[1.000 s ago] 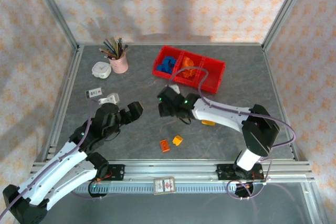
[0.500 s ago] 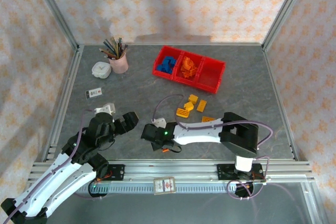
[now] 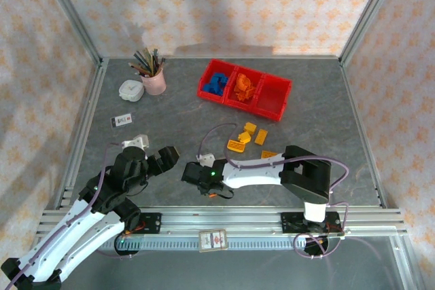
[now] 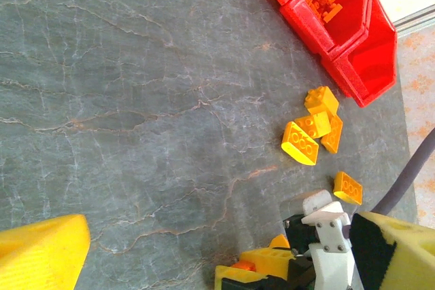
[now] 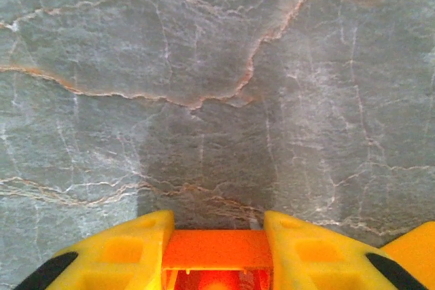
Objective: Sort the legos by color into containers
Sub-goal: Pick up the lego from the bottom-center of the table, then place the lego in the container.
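Observation:
My right gripper (image 3: 206, 185) is low at the near middle of the table, shut on a small orange lego (image 5: 214, 255) that fills the gap between its yellow fingers (image 5: 129, 252). The left wrist view shows that lego (image 4: 242, 265) in the right gripper (image 4: 262, 266). A yellow lego (image 5: 416, 248) lies just beside it. Several yellow legos (image 3: 246, 138) (image 4: 311, 129) lie loose in front of the red containers (image 3: 273, 109) (image 4: 370, 56). Blue legos (image 3: 217, 84) fill the left compartment and orange ones (image 3: 243, 86) the middle. My left gripper (image 3: 155, 157) (image 4: 217, 236) hovers open, holding nothing.
A pink pencil cup (image 3: 154, 81) and a white round dish (image 3: 130, 89) stand at the back left. A small card (image 3: 122, 121) lies near the left rail. The right arm's cable (image 3: 217, 130) loops over the table's middle. Metal frame posts border the table.
The right gripper swung from beside the yellow legos down to the near-middle orange lego and closed around it. The left arm drew back toward its base. Little moved in the last half second.

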